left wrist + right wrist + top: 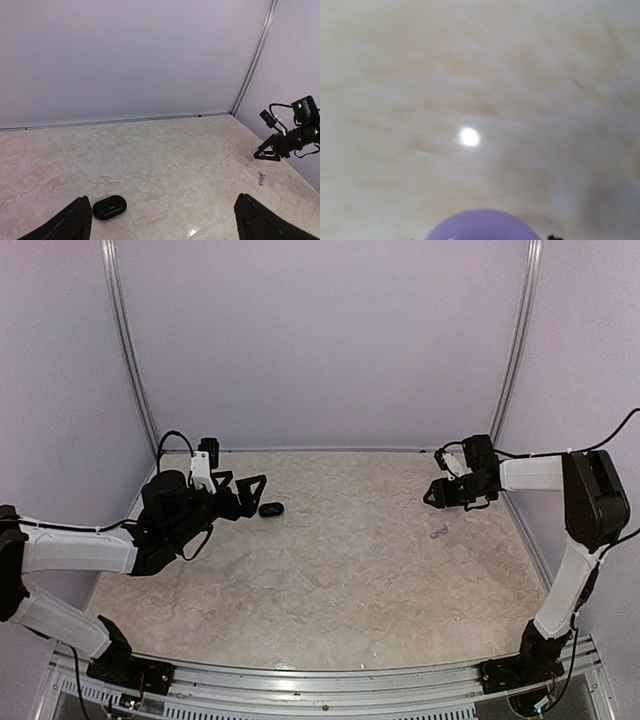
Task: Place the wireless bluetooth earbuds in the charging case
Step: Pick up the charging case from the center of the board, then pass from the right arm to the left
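- Two arms are working over one marbled table [330, 590], each reaching in from its own side.
- One tiny pale lavender earbud piece [438, 532] is lying on the table's right side, just in front of the right gripper [436, 494] and apart from it (a single bud or a pair, I cannot tell).
- The right gripper is hanging low; its wrist view is showing one blurred lavender rounded shape [482, 226] at the bottom edge. Its fingers are clamping it.
- One black case [109, 207] is lying flat at far left, well apart from the earbud piece.
- The left gripper [163, 198] is standing spread wide, holding nothing, its fingers high above the table.
- One plain back wall [320, 340] is closing the far side.
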Available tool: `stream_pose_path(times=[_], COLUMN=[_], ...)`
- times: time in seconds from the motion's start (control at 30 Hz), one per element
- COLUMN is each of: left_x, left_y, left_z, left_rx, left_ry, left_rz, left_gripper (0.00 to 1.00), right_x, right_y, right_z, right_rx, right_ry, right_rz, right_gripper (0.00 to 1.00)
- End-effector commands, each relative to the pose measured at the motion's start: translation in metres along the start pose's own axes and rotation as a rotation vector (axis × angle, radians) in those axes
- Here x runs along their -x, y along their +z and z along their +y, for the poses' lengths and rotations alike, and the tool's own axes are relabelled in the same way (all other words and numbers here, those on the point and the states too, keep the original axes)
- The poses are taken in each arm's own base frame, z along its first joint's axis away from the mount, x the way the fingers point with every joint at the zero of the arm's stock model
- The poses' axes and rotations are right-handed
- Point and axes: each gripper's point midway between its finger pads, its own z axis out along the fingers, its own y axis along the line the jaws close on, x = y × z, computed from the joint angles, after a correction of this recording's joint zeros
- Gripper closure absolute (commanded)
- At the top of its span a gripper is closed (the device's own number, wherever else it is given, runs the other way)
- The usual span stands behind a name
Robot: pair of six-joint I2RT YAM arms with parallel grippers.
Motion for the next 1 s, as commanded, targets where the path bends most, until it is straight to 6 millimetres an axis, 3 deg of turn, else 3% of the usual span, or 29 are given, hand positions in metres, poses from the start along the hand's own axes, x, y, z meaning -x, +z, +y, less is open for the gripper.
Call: stream_pose_path(times=[0.0,0.13,0.3,0.43,0.53,0.73,0.97], left_x=[0.013,0.002,-0.020,-0.053,-0.066,-0.060,-0.067], left_y=[-0.010,-0.020,-0.046,-0.078,-0.097,-0.123,-0.129], left_z=[-0.039,-0.074,-0.122,-0.170,-0.196,-0.213,-0.233], left_rx=[-0.147,-0.326,-0.513,-0.707,-0.789,-0.879,-0.946], left_ry=[0.121,0.179,0.329,0.486,0.561,0.583,0.659], left_rz=[-0.065,-0.037,-0.028,0.005,0.003,-0.047,-0.014], left_gripper=[0.02,0.04,0.07,0.10,0.11,0.12,0.20], right_x=[0.039,0.039,0.009,-0.010,-0.027,-0.069,-0.092], right_y=[-0.054,-0.089,-0.125,-0.160,-0.184,-0.214,-0.241], right_z=[0.079,0.136,0.203,0.245,0.274,0.317,0.342], right_rx=[0.269,0.464,0.725,0.919,1.071,1.255,1.385], right_ry=[-0.157,-0.263,-0.343,-0.384,-0.408,-0.477,-0.511], right_rz=[-0.102,-0.115,-0.051,-0.041,-0.017,0.089,0.183], right_gripper=[0.64,0.65,0.67,0.68,0.69,0.70,0.71])
